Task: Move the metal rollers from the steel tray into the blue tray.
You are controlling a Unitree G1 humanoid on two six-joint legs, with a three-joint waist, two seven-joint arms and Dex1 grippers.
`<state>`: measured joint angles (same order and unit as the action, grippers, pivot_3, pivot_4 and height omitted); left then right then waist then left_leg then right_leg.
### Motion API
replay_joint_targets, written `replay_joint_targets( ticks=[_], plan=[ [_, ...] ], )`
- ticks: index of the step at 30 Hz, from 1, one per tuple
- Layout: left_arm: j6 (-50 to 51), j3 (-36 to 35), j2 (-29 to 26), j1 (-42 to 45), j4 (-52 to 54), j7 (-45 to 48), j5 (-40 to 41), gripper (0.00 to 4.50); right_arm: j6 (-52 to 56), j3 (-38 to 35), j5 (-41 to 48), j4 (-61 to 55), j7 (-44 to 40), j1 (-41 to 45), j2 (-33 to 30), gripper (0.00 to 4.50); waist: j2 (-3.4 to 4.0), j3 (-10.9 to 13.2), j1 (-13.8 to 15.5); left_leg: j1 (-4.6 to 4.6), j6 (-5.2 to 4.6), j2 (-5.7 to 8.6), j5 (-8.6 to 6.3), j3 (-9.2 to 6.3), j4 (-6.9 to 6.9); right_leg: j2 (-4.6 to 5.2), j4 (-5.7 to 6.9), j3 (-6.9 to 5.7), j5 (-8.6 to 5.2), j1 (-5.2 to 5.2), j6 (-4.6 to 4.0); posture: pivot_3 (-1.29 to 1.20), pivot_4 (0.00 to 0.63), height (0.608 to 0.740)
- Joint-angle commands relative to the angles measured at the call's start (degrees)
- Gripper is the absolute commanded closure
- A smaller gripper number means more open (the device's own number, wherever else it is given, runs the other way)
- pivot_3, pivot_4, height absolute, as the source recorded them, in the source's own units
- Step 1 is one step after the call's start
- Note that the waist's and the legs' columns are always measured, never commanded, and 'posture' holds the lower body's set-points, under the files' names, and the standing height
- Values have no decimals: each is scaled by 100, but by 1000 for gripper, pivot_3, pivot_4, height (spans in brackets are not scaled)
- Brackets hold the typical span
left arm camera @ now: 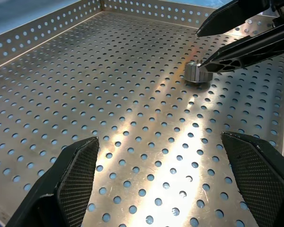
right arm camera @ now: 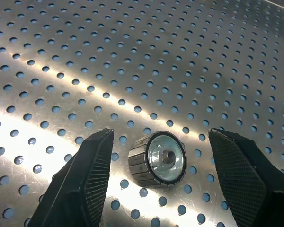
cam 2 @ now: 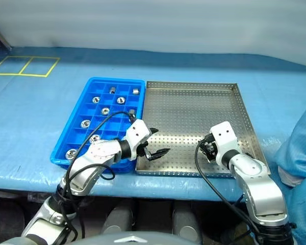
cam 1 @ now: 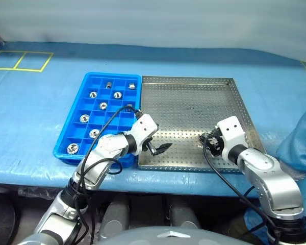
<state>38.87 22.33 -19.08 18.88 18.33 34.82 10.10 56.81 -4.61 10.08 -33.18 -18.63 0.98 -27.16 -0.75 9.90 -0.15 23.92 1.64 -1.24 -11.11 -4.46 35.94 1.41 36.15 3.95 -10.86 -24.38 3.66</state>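
The steel tray (cam 1: 194, 102) lies right of the blue tray (cam 1: 71, 122), edge to edge. One of the metal rollers (right arm camera: 158, 160) lies on its side on the perforated base near the steel tray's front right. My right gripper (right arm camera: 159, 138) is open and straddles it with a gap on each side. The same roller (left arm camera: 197, 72) shows in the left wrist view between the right gripper's fingers (left arm camera: 246, 49). My left gripper (cam 1: 158, 143) is open and empty, low over the steel tray's front left corner. Several rollers (cam 1: 103, 106) sit in compartments of the blue tray.
Both trays rest on a table under a blue cover (cam 1: 30, 112), near its front edge. Yellow tape squares (cam 1: 20, 61) mark the far left. Blue fabric (cam 1: 301, 143) hangs at the right edge. The steel tray's low rim (cam 1: 247, 117) bounds its right side.
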Motion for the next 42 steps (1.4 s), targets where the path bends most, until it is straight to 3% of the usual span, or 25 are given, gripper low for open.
replay_joint_targets(
  ticks=[1, 9, 12, 15, 21, 28, 33, 38, 42],
  plan=[
    [-151, -49, 38, 98, 186, 92, 73, 0, -128, 17, -92, 287, 179, 123, 111, 1131, 0, 0, -8, -2, 0, 0, 0, 0, 0, 0, 1, 0, 0, 2, 0, 105, 150, 740],
    [-155, -102, 24, 47, 285, 162, 95, 0, -266, 64, -113, 787, 230, 160, 203, 1131, 2, -1, -9, -2, -1, 0, 0, -1, -2, -1, 2, 0, 0, 1, 0, 117, 150, 740],
    [-149, -112, 16, 23, 298, 139, 74, 0, -323, 14, -60, 811, 238, 162, 280, 1703, 2, -1, -12, -4, -1, 0, 0, -1, -1, -1, 2, 1, 0, 4, 1, 117, 150, 740],
    [-148, -139, 5, 2, 294, 121, 65, 0, -337, 2, -35, 779, 234, 160, 319, 2608, 2, -1, -12, -4, -1, 0, 0, -1, -1, -1, 3, 1, 0, 4, 1, 114, 150, 740],
    [-105, -255, -16, -111, 369, 21, 62, 0, -409, 23, -3, 705, 234, 221, 358, 2619, 2, -1, -17, -4, -1, 0, 0, -1, -1, -1, 3, 1, 1, 4, 1, 116, 150, 740],
    [668, -1084, -103, -628, 1338, -841, -6, 0, -683, 622, 183, 600, -72, 928, 615, 2619, 2, 0, -55, -11, -1, -2, 0, -1, -2, -3, 16, 2, 0, 2, 0, 173, 150, 740],
    [1238, -1557, -296, -971, 2170, -1349, -141, 0, -1062, 1413, 148, 1251, -374, 1856, 1023, 2619, 0, 2, 16, -19, -1, -7, 1, -5, -4, -8, 35, -1, -6, 0, -10, 269, 150, 740],
    [1701, -2221, 218, -1092, 2211, -2340, -399, 0, -1715, 2190, -52, 2289, -624, 2783, 1669, 2619, -2, 3, 258, -21, -1, -5, 2, -7, -3, -8, 40, -4, -6, 1, -12, 350, 150, 740],
    [1922, -2158, 217, -1412, 2487, -2441, -384, 0, -2235, 2478, -270, 2989, -666, 3152, 2067, 2619, -2, 2, 432, -21, 0, -5, 2, -9, -7, -9, 50, -7, -9, -5, -16, 406, 150, 740]
  ],
)
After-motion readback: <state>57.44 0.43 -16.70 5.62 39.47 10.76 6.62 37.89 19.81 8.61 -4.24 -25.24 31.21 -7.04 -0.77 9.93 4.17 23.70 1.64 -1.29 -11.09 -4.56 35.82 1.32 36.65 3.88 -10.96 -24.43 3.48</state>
